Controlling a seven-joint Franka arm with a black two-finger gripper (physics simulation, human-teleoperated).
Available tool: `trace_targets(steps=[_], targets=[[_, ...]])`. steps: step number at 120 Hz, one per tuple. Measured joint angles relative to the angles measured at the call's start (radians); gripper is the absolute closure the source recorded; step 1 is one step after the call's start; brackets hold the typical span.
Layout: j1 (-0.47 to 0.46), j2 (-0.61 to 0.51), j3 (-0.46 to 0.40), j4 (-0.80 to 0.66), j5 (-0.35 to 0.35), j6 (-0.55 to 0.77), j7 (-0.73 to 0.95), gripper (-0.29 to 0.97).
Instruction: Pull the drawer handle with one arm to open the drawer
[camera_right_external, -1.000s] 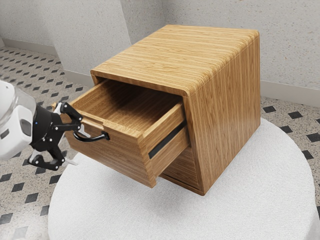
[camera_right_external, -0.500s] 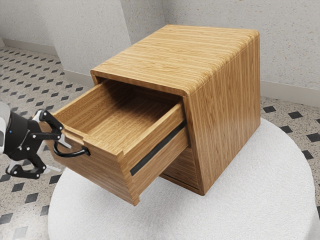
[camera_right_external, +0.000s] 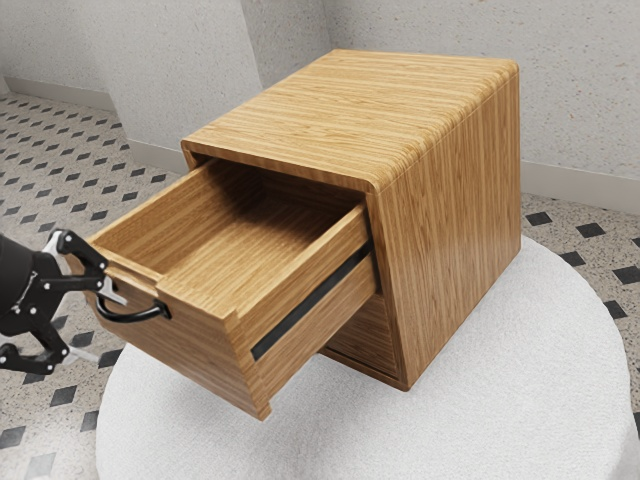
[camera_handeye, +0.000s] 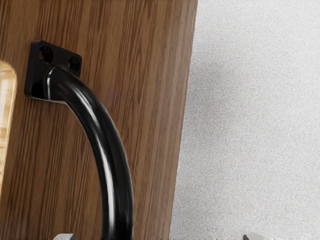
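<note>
Hooking handle | fingers spread wide around it, unclamped | arm cropped | drawer open

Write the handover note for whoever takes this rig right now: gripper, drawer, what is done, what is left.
Gripper: open, fingers wide apart, with the black handle hooked between them, at the exterior view's left edge.
Drawer: pulled well out of the wooden cabinet, inside bare, its back part within the cabinet.
Cabinet stands on the round white table.
Done: handle engaged, drawer open most of the way.
Left: probably only a short further pull if full extension is wanted, then back the hand off the handle.
</note>
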Motion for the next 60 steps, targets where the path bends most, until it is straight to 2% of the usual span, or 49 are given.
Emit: trace_targets(steps=[21, 35, 46, 54, 60], targets=[[0.0, -0.022, -0.002, -0.007, 0.006, -0.023, -0.004, 0.28], [0.0, -0.025, -0.004, -0.005, 0.007, -0.031, -0.005, 0.17], [-0.001, -0.048, -0.038, 0.018, 0.008, -0.044, -0.007, 0.1], [-0.001, -0.061, -0.117, 0.108, 0.003, -0.077, -0.011, 0.07], [0.003, -0.024, -0.181, 0.267, -0.015, -0.129, -0.047, 0.06]])
